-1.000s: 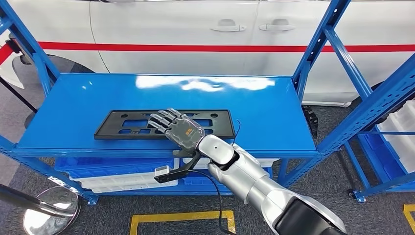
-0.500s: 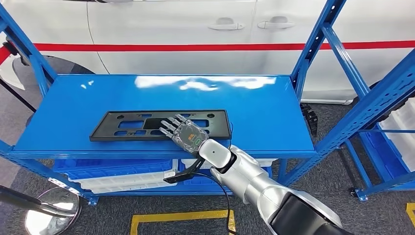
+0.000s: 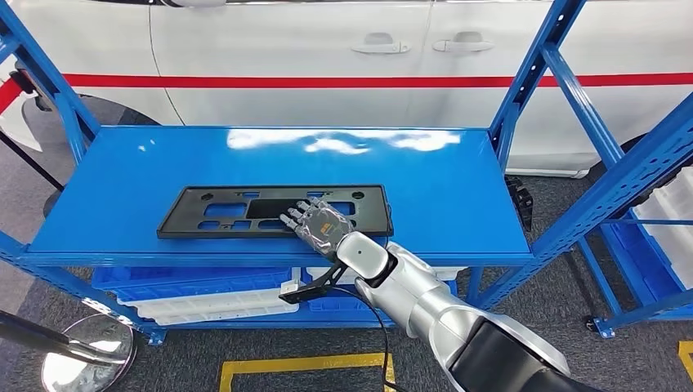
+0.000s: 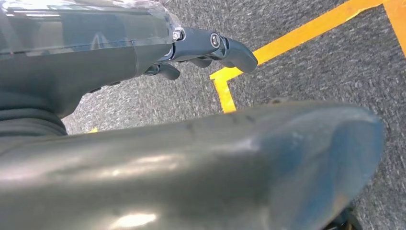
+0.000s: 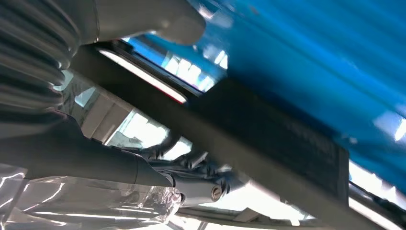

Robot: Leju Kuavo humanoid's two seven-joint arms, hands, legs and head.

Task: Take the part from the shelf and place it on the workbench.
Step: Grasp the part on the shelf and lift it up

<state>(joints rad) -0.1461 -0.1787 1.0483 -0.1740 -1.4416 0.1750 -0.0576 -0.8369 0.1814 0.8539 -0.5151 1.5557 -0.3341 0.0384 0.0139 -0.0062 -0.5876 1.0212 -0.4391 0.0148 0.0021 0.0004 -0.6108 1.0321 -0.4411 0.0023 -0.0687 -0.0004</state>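
Observation:
The part (image 3: 221, 211) is a flat black rectangular frame with cut-outs. It lies on the top of the blue shelf (image 3: 441, 188), near the front edge. My right hand (image 3: 317, 224) reaches over that edge and rests on the part's right half, fingers stretched out on top of it. In the right wrist view the part's dark edge (image 5: 268, 129) runs between the grey thumb (image 5: 158, 19) and the darker fingers (image 5: 201, 189), and the thumb stands clear of it. My left hand (image 4: 201, 45) hangs over the grey floor with nothing in it.
A white car with a red stripe (image 3: 327, 80) stands close behind the shelf. Blue and white bins (image 3: 196, 286) sit on the lower level. Another blue rack (image 3: 646, 163) stands at the right. Yellow tape (image 3: 302, 363) marks the floor, with a round metal base (image 3: 82, 351) at lower left.
My right hand has sunk lower and flatter onto the part's front edge. The part lies in the same spot on the shelf; the view swayed slightly.

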